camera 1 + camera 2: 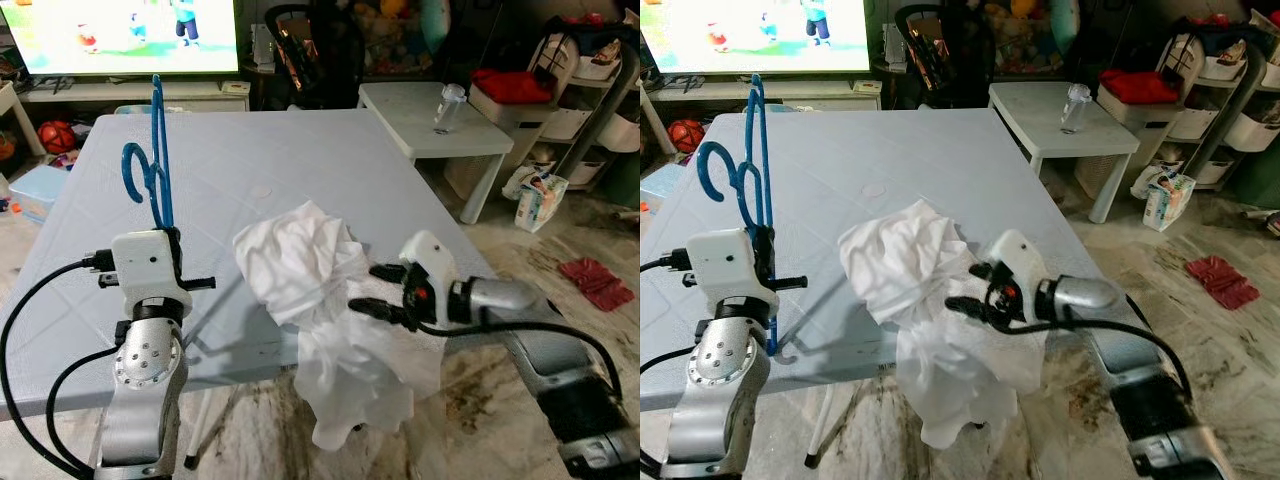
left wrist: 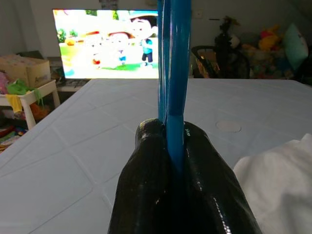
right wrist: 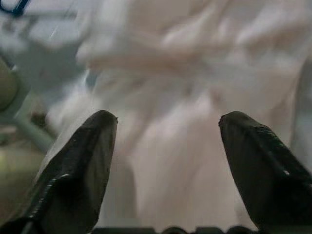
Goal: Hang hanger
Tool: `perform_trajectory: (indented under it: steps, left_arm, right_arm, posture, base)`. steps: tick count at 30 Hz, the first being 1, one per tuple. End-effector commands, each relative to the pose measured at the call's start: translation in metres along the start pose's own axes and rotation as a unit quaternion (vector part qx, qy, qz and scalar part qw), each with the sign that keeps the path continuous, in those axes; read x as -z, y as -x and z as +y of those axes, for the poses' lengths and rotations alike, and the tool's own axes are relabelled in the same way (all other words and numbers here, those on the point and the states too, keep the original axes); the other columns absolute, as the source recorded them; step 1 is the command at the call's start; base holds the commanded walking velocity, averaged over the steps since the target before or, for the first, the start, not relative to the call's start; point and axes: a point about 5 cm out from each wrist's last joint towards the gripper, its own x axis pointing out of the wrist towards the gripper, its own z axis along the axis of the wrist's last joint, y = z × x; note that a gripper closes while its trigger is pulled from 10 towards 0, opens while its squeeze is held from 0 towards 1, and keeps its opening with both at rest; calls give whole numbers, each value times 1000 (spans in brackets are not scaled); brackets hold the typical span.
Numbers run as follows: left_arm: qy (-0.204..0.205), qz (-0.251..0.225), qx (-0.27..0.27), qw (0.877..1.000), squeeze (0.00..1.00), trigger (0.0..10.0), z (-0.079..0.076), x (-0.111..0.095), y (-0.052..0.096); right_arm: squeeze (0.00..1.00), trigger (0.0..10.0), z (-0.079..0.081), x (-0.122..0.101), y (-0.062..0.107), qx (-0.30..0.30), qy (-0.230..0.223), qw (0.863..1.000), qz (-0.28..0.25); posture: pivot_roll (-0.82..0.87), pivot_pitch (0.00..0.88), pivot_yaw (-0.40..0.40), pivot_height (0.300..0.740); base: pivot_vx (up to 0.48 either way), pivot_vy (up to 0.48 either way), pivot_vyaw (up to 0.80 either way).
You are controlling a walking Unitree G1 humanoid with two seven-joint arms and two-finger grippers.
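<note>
Figure: two-arm preparation for dressing a hanger at a pale blue table (image 1: 300, 150). The left gripper (image 2: 171, 146) has its two black fingers pressed tight together on the blue hanger (image 1: 160, 165), pinching the plastic near its middle so that the frame stands almost upright above the table's near left edge, with the hook (image 1: 138, 165) curling off to the robot's left. Holding it vertical leaves the upper shoulders of the hanger free, presumably so that cloth can be fed over them. The right gripper (image 1: 378, 291) has its fingers spread wide and grips nothing; it faces the white garment (image 1: 320, 300) from the right, its fingertips just at the cloth. The garment lies crumpled at the table's near edge, part of it spilling over and hanging toward the floor, a pose that offers loose folds to a sideways grasp. In the right wrist view the cloth fills the gap between the parted fingers (image 3: 85, 156), though blur hides whether they touch it. A small white side table (image 1: 430, 125) stands beyond, and a television (image 1: 130, 35) plays at the back.
</note>
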Motion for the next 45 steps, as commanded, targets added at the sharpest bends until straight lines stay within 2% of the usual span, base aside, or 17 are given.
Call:
perform_trajectory:
  steps: [1, 5, 6, 7, 8, 14, 15, 16, 19, 28, 31, 35, 39, 43, 44, 45]
  left_arm:
    - [-9, 63, -4, 998, 0, 10000, 4, 24, 7]
    - [-7, 64, 0, 998, 0, 10000, 0, 24, 6]
    - [-5, 64, 4, 998, 0, 10000, -2, 24, 6]
    - [-5, 63, 5, 998, 0, 10000, -2, 23, 6]
    - [-4, 63, 8, 998, 0, 10000, -3, 23, 5]
    - [-3, 62, 11, 998, 0, 10000, -4, 22, 5]
    - [-3, 63, 10, 998, 0, 10000, -3, 23, 5]
    - [-3, 63, 10, 998, 0, 10000, -3, 23, 5]
    - [-3, 65, 7, 998, 0, 10000, -3, 23, 8]
    - [-1, 67, 6, 998, 0, 10000, -5, 23, 8]
    - [-1, 67, 5, 998, 0, 10000, -5, 23, 8]
    - [2, 66, 3, 998, 0, 10000, -5, 23, 8]
    - [2, 65, 2, 998, 0, 10000, -5, 23, 8]
    - [1, 64, -3, 998, 0, 10000, -4, 22, 8]
    - [1, 63, -5, 998, 0, 10000, -3, 22, 8]
    - [1, 63, -5, 998, 0, 10000, -3, 22, 8]
  right_arm:
    - [1000, 10000, 2, 5, 7, 2, -4, 1000, 12]
    - [1000, 10000, 2, 18, 6, 28, -33, 999, 28]
    - [910, 10000, 3, 23, 3, 35, -37, 998, 37]
    - [690, 10000, 4, 26, 2, 35, -37, 998, 42]
    - [0, 10000, 5, 30, -2, 42, -42, 997, 48]
    - [0, 10000, 11, 35, -21, 64, -62, 995, 45]
    - [0, 2706, 11, 35, -25, 70, -65, 994, 44]
    - [0, 0, 12, 35, -27, 73, -67, 994, 42]
    - [0, 0, 13, 31, -41, 92, -73, 993, 32]
    - [0, 0, 20, 21, -67, 97, -61, 993, 27]
    - [0, 0, 18, 17, -72, 108, -60, 992, 23]
    - [0, 0, 7, -3, -88, 150, -70, 986, -6]
    - [0, 0, -3, -17, -94, 182, -82, 979, -27]
    - [0, 0, -25, -58, -99, 240, -96, 962, -83]
    - [0, 0, -33, -84, -97, 261, -96, 953, -121]
    - [0, 0, -37, -101, -95, 270, -97, 946, -151]
  posture:
    - [69, 0, -88, 740]
    - [64, 0, -84, 740]
    - [64, 0, -82, 740]
    - [64, 0, -82, 740]
    - [65, 0, -81, 740]
    - [73, 0, -86, 740]
    - [74, 0, -87, 740]
    - [74, 0, -87, 740]
    - [78, 0, -93, 740]
    - [80, 0, -96, 740]
    - [81, 0, -98, 740]
    - [86, 0, -102, 740]
    - [88, 0, -105, 740]
    - [102, 0, -111, 740]
    - [105, 0, -111, 740]
    - [106, 0, -111, 740]
  base:
    - [0, 0, 0]
    - [0, 0, 0]
    - [0, 0, 0]
    - [0, 0, 0]
    - [0, 0, 0]
    - [0, 0, 0]
    - [0, 0, 0]
    - [0, 0, 0]
    - [0, 0, 0]
    - [0, 0, 0]
    - [0, 0, 0]
    - [0, 0, 0]
    - [0, 0, 0]
    - [0, 0, 0]
    - [0, 0, 0]
    - [0, 0, 0]
